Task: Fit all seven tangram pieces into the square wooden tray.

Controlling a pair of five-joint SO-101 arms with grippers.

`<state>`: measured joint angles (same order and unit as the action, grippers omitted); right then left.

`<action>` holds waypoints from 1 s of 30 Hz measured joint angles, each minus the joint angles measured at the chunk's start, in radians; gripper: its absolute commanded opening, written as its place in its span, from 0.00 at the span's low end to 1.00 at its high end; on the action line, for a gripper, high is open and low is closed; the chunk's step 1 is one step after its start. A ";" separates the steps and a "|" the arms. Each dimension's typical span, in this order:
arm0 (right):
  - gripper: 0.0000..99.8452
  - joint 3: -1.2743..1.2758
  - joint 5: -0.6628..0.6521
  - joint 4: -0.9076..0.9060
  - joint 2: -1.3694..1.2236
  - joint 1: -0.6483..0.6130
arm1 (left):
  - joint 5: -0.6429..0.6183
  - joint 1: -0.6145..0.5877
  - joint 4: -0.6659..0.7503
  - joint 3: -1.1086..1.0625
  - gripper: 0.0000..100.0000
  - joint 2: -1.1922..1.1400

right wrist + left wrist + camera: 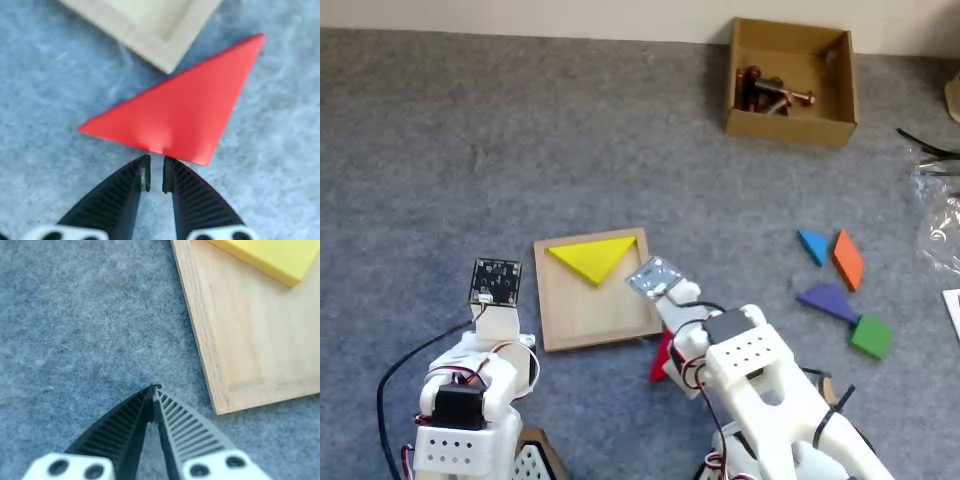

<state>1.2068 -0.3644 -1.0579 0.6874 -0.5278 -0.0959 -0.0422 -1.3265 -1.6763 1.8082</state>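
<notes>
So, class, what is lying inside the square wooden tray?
One yellow triangle lies inside the square wooden tray, against its far edge; the visible rest is bare wood. The right arm's wrist camera covers part of the tray's right rim in the high view.

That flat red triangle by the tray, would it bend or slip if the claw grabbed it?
Probably stiff: the red triangle shows straight, crisp edges. Its glossy face may slip in the right claw. Lying flat on the felt-like grey mat, it likely drags rather than rolls.
</notes>
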 measured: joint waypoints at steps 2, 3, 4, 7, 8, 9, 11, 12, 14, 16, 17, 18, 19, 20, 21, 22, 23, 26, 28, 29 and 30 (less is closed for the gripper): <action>0.05 0.000 0.000 0.038 0.000 0.009 | 0.000 0.000 0.000 0.000 0.01 0.000; 0.05 0.000 0.000 0.058 0.000 0.014 | 0.000 0.000 0.000 0.000 0.01 0.000; 0.05 0.000 0.000 0.078 0.000 0.015 | 0.000 0.000 0.000 0.000 0.01 0.000; 0.07 0.000 0.000 0.115 -0.002 0.015 | 0.000 0.000 0.000 0.000 0.01 0.000; 0.09 0.000 0.000 0.127 -0.006 0.017 | 0.000 0.000 0.000 0.000 0.01 0.000; 0.11 0.000 0.000 0.143 -0.020 0.025 | 0.000 0.000 0.000 0.000 0.01 0.000; 0.14 0.000 0.000 0.186 -0.074 0.052 | 0.000 0.000 0.000 0.000 0.01 0.000; 0.14 -0.008 0.000 0.201 -0.107 0.071 | 0.000 0.000 0.000 0.000 0.01 0.000; 0.14 -0.048 0.000 0.210 -0.187 0.107 | 0.000 0.000 0.000 0.000 0.01 0.000; 0.14 -0.104 0.000 0.209 -0.262 0.140 | 0.000 0.000 0.000 0.000 0.01 0.000; 0.14 -0.132 0.000 0.209 -0.298 0.153 | 0.000 0.000 0.000 0.000 0.01 0.000; 0.14 -0.155 0.000 0.209 -0.325 0.163 | 0.000 0.000 0.000 0.000 0.01 0.000; 0.14 -0.173 0.000 0.207 -0.348 0.166 | 0.000 0.000 0.000 0.000 0.01 0.000; 0.14 -0.189 0.000 0.207 -0.364 0.170 | 0.000 0.000 0.000 0.000 0.01 0.000; 0.14 -0.201 0.002 0.207 -0.374 0.173 | 0.000 0.000 0.000 0.000 0.01 0.000; 0.14 -0.210 0.002 0.207 -0.381 0.173 | 0.000 0.000 0.000 0.000 0.01 0.000; 0.14 -0.219 0.002 0.207 -0.385 0.175 | 0.000 0.000 0.000 0.000 0.01 0.000; 0.14 -0.258 0.002 0.209 -0.394 0.186 | 0.000 0.000 0.000 0.000 0.01 0.000; 0.14 -0.275 0.002 0.209 -0.394 0.193 | 0.000 0.000 0.000 0.000 0.01 0.000; 0.14 -0.279 0.002 0.201 -0.394 0.193 | 0.000 0.000 0.000 0.000 0.01 0.000; 0.14 -0.284 0.000 0.192 -0.394 0.193 | 0.000 0.000 0.000 0.000 0.01 0.000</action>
<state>0.9229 -0.3644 -0.8661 0.2931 -0.3345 -0.0959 -0.0422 -1.3265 -1.6763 1.8082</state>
